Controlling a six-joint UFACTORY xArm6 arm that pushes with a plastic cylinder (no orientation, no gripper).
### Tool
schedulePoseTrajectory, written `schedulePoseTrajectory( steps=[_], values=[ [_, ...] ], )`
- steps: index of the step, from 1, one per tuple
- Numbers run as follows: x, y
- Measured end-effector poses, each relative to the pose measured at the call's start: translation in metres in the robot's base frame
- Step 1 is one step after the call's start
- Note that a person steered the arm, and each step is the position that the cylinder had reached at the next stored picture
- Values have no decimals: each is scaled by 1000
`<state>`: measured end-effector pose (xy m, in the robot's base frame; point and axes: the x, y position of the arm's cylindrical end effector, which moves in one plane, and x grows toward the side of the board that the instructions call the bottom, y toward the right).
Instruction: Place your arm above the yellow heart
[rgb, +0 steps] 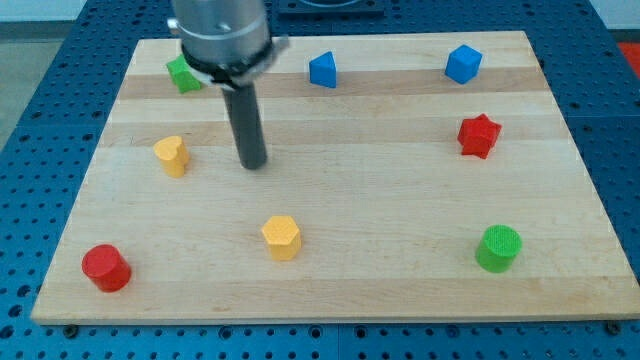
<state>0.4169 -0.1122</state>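
My tip rests on the pale wooden table in its left half, a little toward the far side. The straight dark rod rises from it into a grey cylindrical mount that runs out of the top of the view. There is no end effector with jaws here, only this rod, so nothing is open, closed or gripped.

The small yellow heart-shaped block sits just to the left of my tip, near it but apart; a strip of bare wood shows between them. The two lie at about the same depth on the table.

A green block, its shape partly hidden by the mount, lies at the far left, beyond the yellow heart. A blue block with a pointed top stands at the far edge, right of the rod. A blue many-sided block is at the far right. A red star-shaped block lies on the right side, nearer than that blue one. A green cylinder block stands near the right front. A yellow hexagonal block sits at the near middle, well apart from my tip. A red cylinder block is in the near left corner.
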Motion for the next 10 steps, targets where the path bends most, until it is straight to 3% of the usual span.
schedulePoseTrajectory(
  steps=[1, 2, 3, 6, 7, 8, 9, 10],
  values=[
    [-29, 11],
    [-25, 115],
    [15, 160],
    [154, 139],
    [166, 126],
    [170, 72],
    [162, 60],
    [94, 17]
  ],
)
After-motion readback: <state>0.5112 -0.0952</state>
